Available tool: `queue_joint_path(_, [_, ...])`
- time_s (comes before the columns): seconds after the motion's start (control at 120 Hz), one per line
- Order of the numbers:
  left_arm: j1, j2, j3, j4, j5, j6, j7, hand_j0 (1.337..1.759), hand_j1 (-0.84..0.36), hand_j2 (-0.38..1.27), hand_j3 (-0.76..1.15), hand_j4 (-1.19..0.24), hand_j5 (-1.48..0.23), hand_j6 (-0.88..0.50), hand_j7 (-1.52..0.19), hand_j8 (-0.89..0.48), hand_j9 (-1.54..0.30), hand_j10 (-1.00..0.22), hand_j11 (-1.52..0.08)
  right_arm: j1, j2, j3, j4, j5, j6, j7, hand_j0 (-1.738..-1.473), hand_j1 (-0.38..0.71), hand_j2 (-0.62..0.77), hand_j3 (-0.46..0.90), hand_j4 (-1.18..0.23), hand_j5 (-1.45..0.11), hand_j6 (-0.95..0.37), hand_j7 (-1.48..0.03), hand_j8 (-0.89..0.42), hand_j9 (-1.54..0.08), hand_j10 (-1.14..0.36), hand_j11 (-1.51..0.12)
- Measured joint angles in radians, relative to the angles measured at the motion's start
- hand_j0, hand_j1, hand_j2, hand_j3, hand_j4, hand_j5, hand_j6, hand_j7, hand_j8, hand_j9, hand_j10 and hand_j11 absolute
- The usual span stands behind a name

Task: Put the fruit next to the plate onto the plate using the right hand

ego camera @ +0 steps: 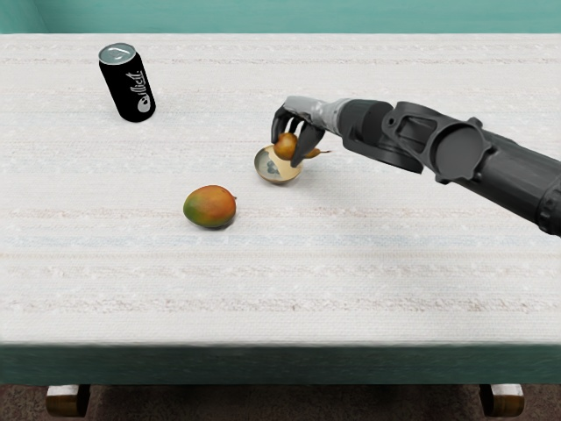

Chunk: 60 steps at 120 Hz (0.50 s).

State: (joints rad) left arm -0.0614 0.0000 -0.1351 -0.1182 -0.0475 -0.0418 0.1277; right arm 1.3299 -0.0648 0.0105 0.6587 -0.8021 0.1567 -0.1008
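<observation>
Fingers (304, 147) of my right hand (298, 123) clamp the small orange fruit (285, 146) just over the plate (273, 173), positioned for release onto it.

White table (368, 263), teal wall (263, 16) behind

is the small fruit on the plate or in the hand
In the hand: the right hand curls fingers around the small fruit over the plate; contact cannot tell.
</observation>
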Motion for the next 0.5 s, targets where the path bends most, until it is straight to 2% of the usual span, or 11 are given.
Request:
queue_joint_path(0.242, [0.0,0.0,0.0,0.0,0.0,0.0,0.0,1.658,0.35,0.0,0.0,0.0,0.0,0.0,0.0,0.0,0.0,0.0,0.0,-0.002,0.051,-0.011,-0.064,-0.001,-0.003,0.001,-1.652,0.31,0.29,0.0,-0.76,-1.07,-0.51,-1.02,-0.49,-1.08,-0.6,-1.11])
queue_joint_path(0.5, [0.0,0.0,0.0,0.0,0.0,0.0,0.0,1.658,0.35,0.0,0.0,0.0,0.0,0.0,0.0,0.0,0.0,0.0,0.0,-0.007,0.064,-0.014,-0.107,-0.005,-0.004,0.003,-1.652,0.3,0.29,0.0,-0.76,-1.07,-0.51,-1.02,-0.49,-1.08,-0.6,-1.11])
